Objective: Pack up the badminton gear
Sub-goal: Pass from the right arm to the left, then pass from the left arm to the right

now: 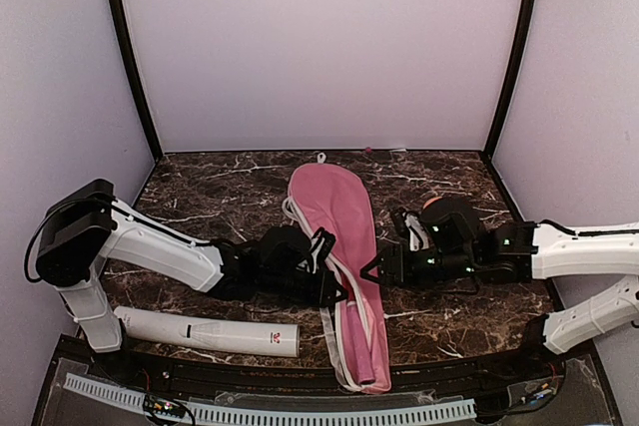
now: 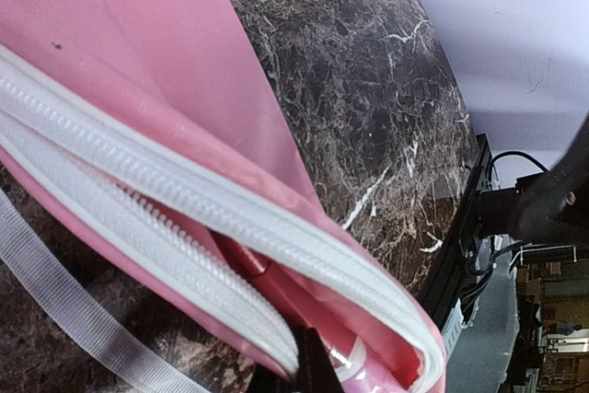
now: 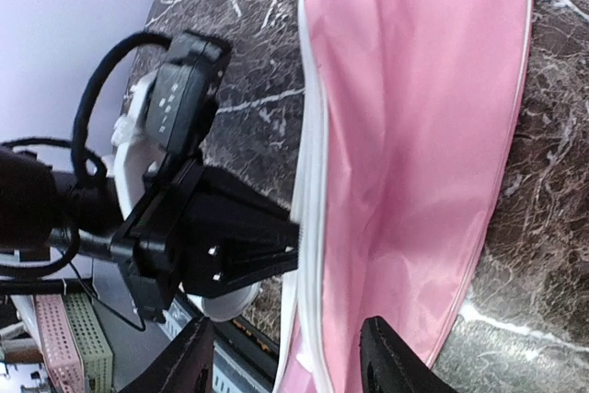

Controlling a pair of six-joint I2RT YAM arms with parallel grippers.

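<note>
Ok: long pink racket-shaped fabric bag (image 1: pixel 334 216), smooth cloth edged with white toothed zipper (image 2: pixel 184 190), lies flat mid-table. The tabletop (image 1: pixel 220 187) is glossy dark marble with white veins; plain pale walls (image 1: pixel 319 47) on three sides. Bag's long axis runs far-to-near: wide rounded head far, narrow end at near edge. Near-left, a white red-logo tube (image 1: pixel 210 331) lies on its side. State: left jaws together, pinching bag's left zipper edge; right jaws apart over its right side.

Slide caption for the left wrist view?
Left gripper pinching the pink bag by its open zipper on the marble table.
</note>
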